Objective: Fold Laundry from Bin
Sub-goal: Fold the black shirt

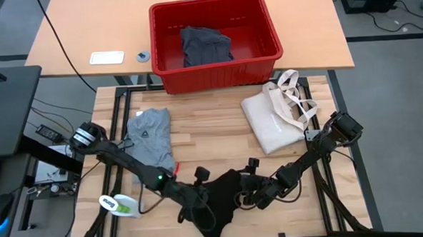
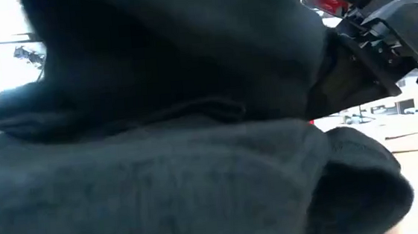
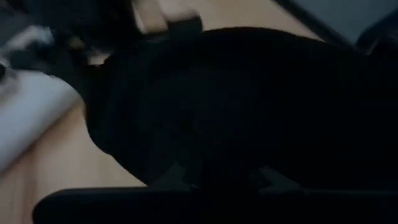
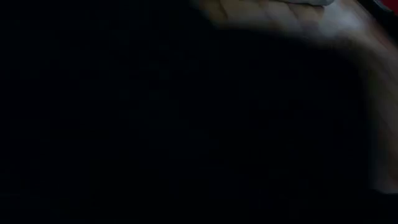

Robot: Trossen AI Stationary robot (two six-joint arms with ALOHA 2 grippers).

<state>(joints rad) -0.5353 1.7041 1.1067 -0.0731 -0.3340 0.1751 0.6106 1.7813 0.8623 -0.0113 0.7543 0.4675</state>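
Two slender arms, matte black throughout, built of tubular links joined by bulkier cylindrical joint housings. Left arm: round black shoulder housing with a pale ring face, thin forearm tube, one small green indicator light lit near the wrist; black cable trailing alongside. Right arm: boxy black shoulder housing, same thin tube links, blocky wrist with squared camera mount on top. In the low view one wrist assembly shows angular black plates, visible screw heads, a red glossy panel, a small green light at the edge.
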